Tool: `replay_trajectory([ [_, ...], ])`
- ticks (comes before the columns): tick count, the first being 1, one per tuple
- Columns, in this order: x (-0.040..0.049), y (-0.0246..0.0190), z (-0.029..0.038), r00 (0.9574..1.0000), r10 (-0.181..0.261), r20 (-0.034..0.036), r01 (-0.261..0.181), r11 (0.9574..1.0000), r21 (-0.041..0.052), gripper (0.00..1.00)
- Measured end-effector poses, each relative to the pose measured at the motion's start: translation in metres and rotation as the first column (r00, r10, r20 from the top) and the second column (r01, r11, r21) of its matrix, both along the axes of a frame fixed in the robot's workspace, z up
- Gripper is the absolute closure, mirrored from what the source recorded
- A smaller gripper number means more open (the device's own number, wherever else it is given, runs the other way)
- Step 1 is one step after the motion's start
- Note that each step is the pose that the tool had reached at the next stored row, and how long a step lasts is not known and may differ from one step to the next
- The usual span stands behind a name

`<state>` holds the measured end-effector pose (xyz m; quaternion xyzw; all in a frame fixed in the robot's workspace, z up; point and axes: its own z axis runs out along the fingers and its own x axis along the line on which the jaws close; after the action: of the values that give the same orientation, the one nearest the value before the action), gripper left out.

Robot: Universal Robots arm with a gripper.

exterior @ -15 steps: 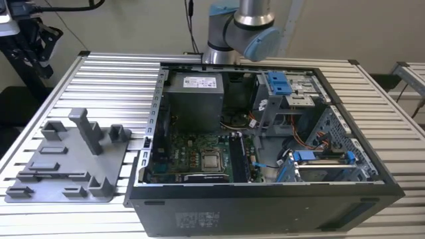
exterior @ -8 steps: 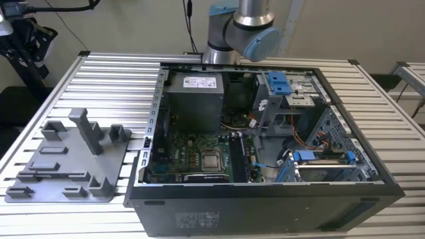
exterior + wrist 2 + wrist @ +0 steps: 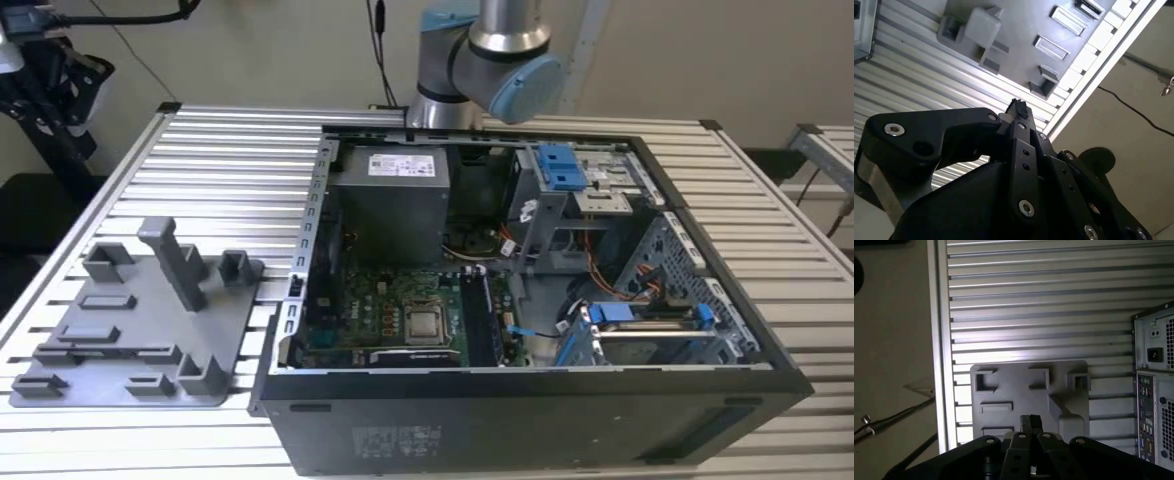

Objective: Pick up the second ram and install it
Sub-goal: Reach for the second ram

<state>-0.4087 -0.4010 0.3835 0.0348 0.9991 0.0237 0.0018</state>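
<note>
two fingers of the gripper [image 3: 1018,106] meet tip to tip above the grey fixture plate [image 3: 1014,390], at the exterior view's left of the computer case [image 3: 534,420]; they hold nothing.

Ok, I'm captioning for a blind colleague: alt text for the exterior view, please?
An open computer case lies on a slatted metal table, its green motherboard exposed. A grey fixture plate sits at the exterior view's left; the robot arm rises behind the case.
</note>
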Motion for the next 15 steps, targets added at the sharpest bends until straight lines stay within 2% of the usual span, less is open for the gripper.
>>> replay_trajectory([
  [15,-0.0002,-0.0128,-0.0018,1.0,0.0,0.0001,0.0,1.0,0.0,0.89],
])
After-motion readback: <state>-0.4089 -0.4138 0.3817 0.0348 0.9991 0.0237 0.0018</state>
